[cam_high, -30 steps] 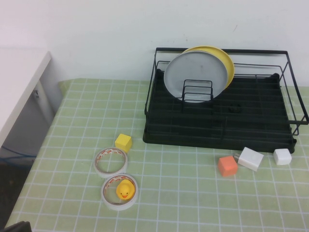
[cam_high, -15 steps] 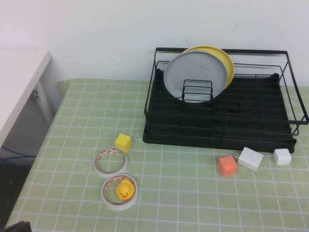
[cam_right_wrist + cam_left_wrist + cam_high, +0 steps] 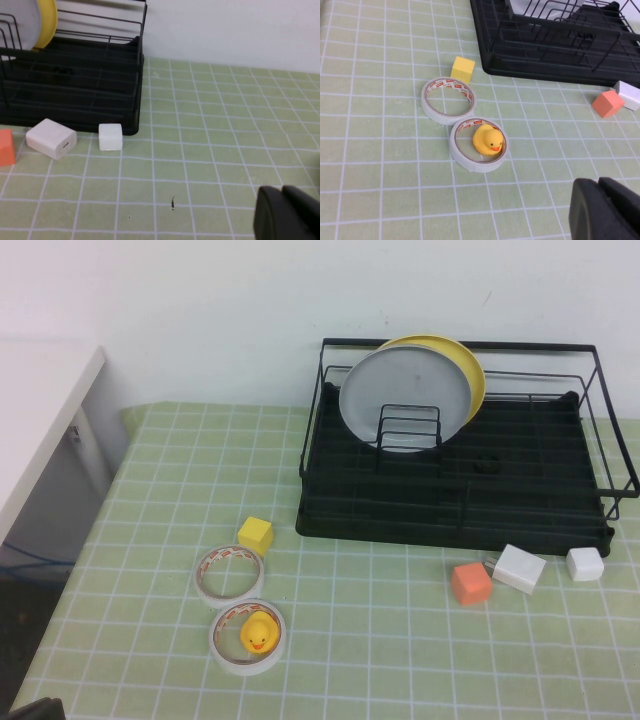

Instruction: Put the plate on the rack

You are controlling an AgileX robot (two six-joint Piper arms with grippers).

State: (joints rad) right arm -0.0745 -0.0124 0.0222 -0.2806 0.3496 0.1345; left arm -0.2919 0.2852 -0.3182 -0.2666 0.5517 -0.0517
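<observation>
High view: grey plate (image 3: pixel 404 390) is seen standing upright in the black rack (image 3: pixel 450 500), leaned against the yellow plate (image 3: pixel 468 375) behind it and propped by the wire dividers (image 3: pixel 408 428). Left gripper (image 3: pixel 606 210) is held above the green checked table (image 3: pixel 360 640), near the duck (image 3: pixel 486 139) sitting inside a tape roll (image 3: pixel 479 145); fingers are pressed together, nothing gripped. Right gripper (image 3: pixel 287 214) is held above the table, well apart from the rack's corner, fingers likewise closed and empty.
</observation>
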